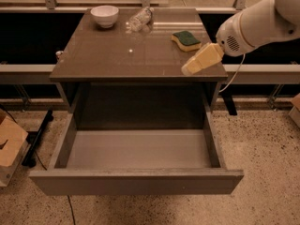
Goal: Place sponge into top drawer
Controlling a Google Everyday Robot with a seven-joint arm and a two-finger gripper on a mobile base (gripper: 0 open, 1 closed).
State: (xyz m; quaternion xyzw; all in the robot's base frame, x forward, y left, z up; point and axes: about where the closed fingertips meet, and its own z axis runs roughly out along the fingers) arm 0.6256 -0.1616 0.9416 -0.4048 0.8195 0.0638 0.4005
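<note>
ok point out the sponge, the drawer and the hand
sponge [186, 39], camera view, green top
drawer [136, 182], camera view, front panel
hand [187, 70], camera view, its tip, over the table [117, 55] near its front right corner

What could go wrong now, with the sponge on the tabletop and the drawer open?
The gripper hangs just in front of the sponge, near the table corner; a clumsy approach could push the sponge off. Released early, it would land on the table, not in the open top drawer.
</note>
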